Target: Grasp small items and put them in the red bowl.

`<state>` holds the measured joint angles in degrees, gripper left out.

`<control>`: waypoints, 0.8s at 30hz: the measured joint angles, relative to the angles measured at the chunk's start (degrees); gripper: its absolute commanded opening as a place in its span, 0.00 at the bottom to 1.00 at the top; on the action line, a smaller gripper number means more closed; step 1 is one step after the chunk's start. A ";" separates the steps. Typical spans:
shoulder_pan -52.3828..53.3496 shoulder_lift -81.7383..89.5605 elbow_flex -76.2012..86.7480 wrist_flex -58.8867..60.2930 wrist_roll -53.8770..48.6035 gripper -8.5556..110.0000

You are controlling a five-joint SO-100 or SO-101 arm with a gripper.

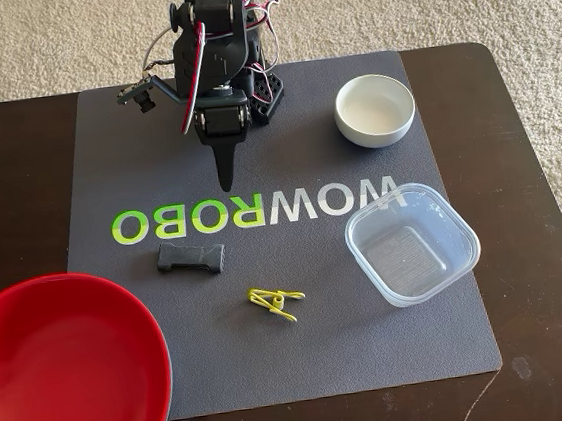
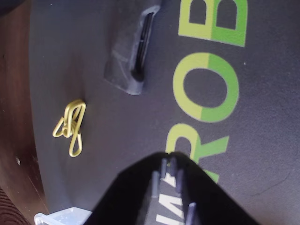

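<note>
Jaws (image 1: 225, 181) look closed with nothing in them, parked at 12 o'clock on the mat. Black buckle (image 1: 190, 259) sits just below, yellow-green clip (image 1: 276, 304) at 6, red bowl (image 1: 61, 369) at 8. I'd open wide, drop straight down across the buckle's narrow side.

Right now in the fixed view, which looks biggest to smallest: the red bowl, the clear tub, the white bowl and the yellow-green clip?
1. Red bowl, though the picture's edge cuts it off.
2. Clear tub.
3. White bowl.
4. Yellow-green clip, by far the smallest.
</note>
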<state>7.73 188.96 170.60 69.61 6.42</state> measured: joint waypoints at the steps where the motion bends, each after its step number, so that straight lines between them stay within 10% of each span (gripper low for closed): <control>1: 0.00 0.00 0.00 0.00 0.00 0.08; 7: -13.10 -0.44 0.97 0.00 13.36 0.07; 15: -28.21 -0.18 6.06 0.44 56.16 0.07; 24: -23.20 -0.35 -1.32 -4.83 42.80 0.07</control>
<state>-15.47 188.61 169.28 64.78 49.22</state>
